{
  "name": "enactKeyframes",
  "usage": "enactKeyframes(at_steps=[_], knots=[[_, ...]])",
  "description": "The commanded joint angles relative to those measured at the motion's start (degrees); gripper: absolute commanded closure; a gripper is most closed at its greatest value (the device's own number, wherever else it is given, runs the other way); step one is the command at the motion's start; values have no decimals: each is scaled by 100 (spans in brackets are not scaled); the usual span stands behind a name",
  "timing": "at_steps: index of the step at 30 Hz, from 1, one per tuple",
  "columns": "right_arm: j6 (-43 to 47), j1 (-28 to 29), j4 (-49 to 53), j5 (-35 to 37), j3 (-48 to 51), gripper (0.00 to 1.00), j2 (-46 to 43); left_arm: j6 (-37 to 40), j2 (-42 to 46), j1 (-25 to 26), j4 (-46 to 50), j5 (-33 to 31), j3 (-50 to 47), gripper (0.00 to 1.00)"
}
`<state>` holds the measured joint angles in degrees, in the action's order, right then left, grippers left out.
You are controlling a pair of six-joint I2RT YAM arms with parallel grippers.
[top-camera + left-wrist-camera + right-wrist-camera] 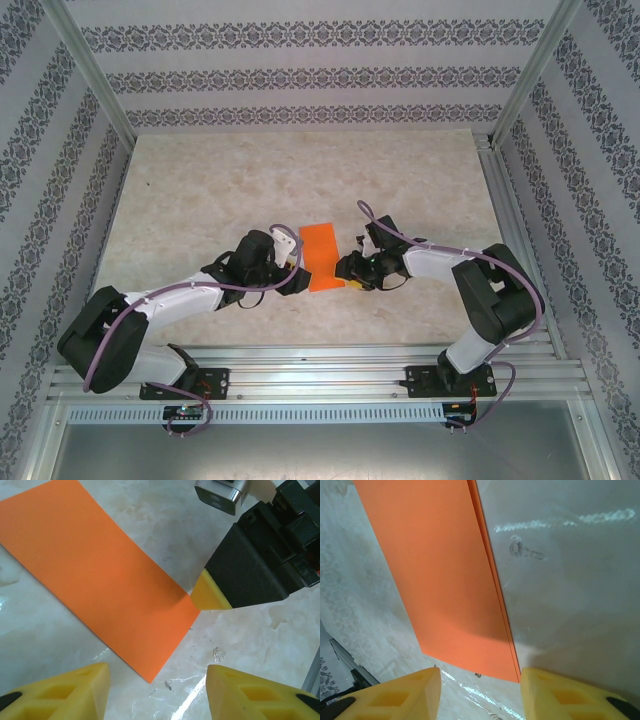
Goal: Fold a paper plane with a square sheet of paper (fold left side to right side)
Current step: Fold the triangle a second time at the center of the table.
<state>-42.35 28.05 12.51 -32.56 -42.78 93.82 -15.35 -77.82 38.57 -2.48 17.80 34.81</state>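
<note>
1. Patterned wallpaper (300,80) closes in three sides, and a pale marbled table (200,190) fills the floor of the booth, with an aluminium rail (320,358) across its 6 o'clock edge.
2. Near the middle of the table lies the orange sheet of paper (321,255), flat on the surface as a long rectangle. From overhead its long sides run roughly from 12 to 6 o'clock, leaning a touch toward 11 and 5.
3. From the right wrist the orange sheet of paper (445,575) shows two layers along one long edge, one lying on the other.
4. The left gripper (296,266) sits at about 8 o'clock of the sheet, just beside its long edge.
5. From its own wrist camera the left gripper (157,690) stands released, its yellow fingers apart with nothing between them, and a corner of the sheet (100,575) points toward the gap.
6. The right gripper (349,274) sits at about 4 o'clock of the sheet.
7. Its own camera shows the right gripper (480,692) also unclenched, fingers spread over the sheet's near end and gripping nothing.
8. In the left wrist view one yellow fingertip (210,592) of the right gripper touches a corner of the sheet.
</note>
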Motion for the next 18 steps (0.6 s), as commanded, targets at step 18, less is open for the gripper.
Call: enactKeyframes(at_steps=[18], knots=[[6, 253, -202, -80, -304, 55, 215, 415, -174, 159, -70, -140, 68, 46]])
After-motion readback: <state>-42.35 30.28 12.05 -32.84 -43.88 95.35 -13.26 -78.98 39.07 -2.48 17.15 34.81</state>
